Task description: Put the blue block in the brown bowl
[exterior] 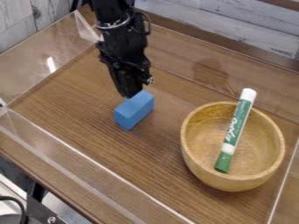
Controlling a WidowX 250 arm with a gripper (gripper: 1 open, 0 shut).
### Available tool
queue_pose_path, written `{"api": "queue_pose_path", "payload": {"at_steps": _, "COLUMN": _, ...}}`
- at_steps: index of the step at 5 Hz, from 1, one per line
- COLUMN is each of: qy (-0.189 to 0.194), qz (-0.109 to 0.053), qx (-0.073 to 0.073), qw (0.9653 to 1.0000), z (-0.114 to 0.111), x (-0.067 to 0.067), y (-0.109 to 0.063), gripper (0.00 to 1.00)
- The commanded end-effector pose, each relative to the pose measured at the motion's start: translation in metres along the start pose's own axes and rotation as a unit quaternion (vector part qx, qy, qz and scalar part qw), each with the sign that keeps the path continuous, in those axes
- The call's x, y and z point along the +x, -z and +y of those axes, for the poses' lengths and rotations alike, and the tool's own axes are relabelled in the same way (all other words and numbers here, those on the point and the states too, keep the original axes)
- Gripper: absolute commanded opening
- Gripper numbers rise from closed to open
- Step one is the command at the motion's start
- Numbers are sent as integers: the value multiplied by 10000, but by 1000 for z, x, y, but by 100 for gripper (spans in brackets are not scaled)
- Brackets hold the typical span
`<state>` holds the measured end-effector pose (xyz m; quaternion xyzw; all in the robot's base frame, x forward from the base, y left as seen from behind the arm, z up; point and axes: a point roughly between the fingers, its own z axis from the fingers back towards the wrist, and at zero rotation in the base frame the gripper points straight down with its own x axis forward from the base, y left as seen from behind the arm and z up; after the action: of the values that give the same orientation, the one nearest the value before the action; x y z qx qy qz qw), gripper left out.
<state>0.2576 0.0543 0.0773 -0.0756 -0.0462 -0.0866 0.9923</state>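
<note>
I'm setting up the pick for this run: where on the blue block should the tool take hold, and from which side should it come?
Probably from straight above, closing across the two long side faces at the middle of the blue block. It lies flat on the table, with its long axis running diagonally, so the narrow width suits the jaws. The tool hangs just above its far end, pointing down.

Dark wood-grain table (82, 105), glossy, bordered by what looks like a low clear wall at the near and left edges. Carrying the blue block (133, 110) near centre, lying flat on the wood. At about four o'clock from it, well apart, the brown bowl (260, 166), resting upright near the right edge.
</note>
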Motion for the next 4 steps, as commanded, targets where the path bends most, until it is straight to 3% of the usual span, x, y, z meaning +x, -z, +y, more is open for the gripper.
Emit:
{"api": "queue_pose_path", "payload": {"at_steps": 1, "qy": 35, "qz": -230, "qx": 165, "qw": 9996, "z": 4, "x": 12, "y": -11, "gripper": 100}}
{"api": "queue_pose_path", "payload": {"at_steps": 2, "qy": 7, "qz": -197, "qx": 193, "qw": 9996, "z": 3, "x": 13, "y": -9, "gripper": 0}}
{"api": "queue_pose_path", "payload": {"at_steps": 3, "qy": -22, "qz": -171, "qx": 221, "qw": 9996, "z": 3, "x": 13, "y": -7, "gripper": 0}}
{"api": "queue_pose_path", "payload": {"at_steps": 4, "qy": -45, "qz": -138, "qx": 234, "qw": 9996, "z": 2, "x": 14, "y": -5, "gripper": 100}}
